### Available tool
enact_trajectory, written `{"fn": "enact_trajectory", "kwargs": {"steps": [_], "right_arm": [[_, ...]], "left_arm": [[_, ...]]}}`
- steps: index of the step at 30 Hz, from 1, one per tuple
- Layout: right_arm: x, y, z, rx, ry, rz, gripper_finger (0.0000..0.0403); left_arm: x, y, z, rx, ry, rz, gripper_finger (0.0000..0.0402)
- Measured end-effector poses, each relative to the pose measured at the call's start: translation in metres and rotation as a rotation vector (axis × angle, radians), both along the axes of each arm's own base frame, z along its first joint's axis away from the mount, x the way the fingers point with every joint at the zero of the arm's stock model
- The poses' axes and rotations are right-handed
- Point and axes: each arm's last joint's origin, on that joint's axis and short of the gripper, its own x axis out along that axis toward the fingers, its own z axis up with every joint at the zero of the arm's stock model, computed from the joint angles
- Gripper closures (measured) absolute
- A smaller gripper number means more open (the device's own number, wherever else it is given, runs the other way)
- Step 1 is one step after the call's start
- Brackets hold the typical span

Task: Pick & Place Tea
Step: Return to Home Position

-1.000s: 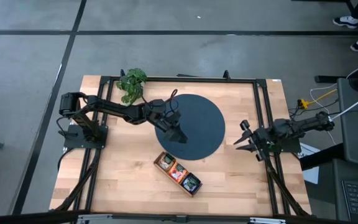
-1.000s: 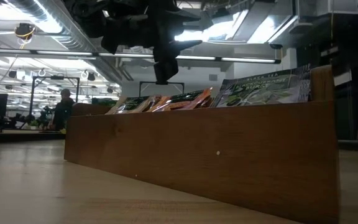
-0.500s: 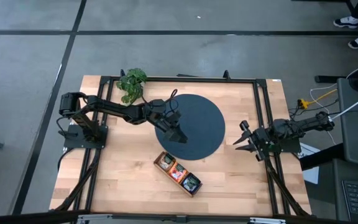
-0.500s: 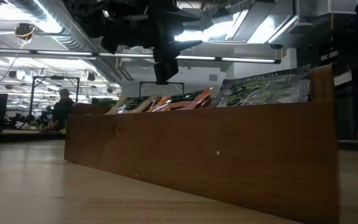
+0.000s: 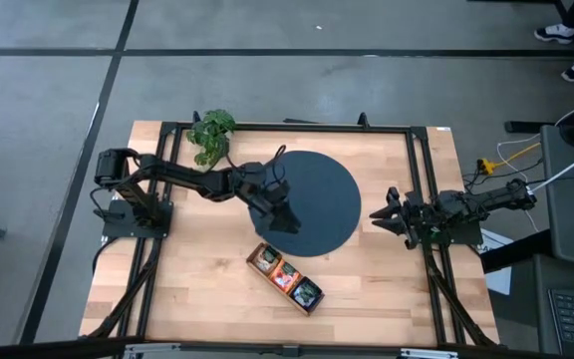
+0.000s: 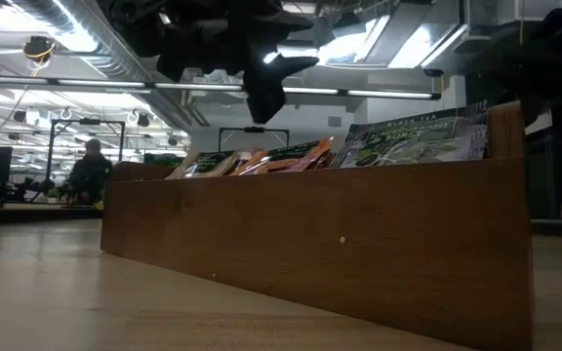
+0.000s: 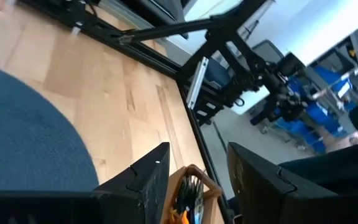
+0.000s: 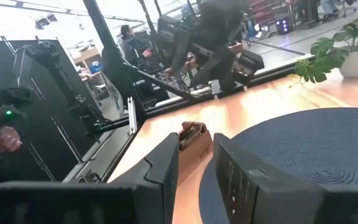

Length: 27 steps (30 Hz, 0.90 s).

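Over the dark round mat (image 5: 323, 189) the left tool (image 5: 284, 220) hangs released, empty; the right tool (image 5: 378, 214) waits released at the desk's edge. Small square tea sachets (image 6: 413, 138) fill the long wooden tray (image 6: 310, 234); homing likely calls for retracting.

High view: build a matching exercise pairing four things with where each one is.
Things:
1. left end effector
2. right end effector
3. plant
4. wooden tray

Places:
a. at the table's top edge in the picture, left part
b. over the dark round mat
c. near the table's right edge
d. just below the mat in the picture

Pairs: 1-b, 2-c, 3-a, 4-d
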Motion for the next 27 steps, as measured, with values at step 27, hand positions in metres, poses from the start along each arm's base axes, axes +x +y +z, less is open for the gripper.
{"fn": "enact_trajectory", "kwargs": {"steps": [27], "right_arm": [[0.000, 0.000, 0.000, -0.004, 0.002, 0.008, 0.0301]], "left_arm": [[-0.142, -0.028, -0.057, 0.132, -0.220, 0.107, 0.0245]]}}
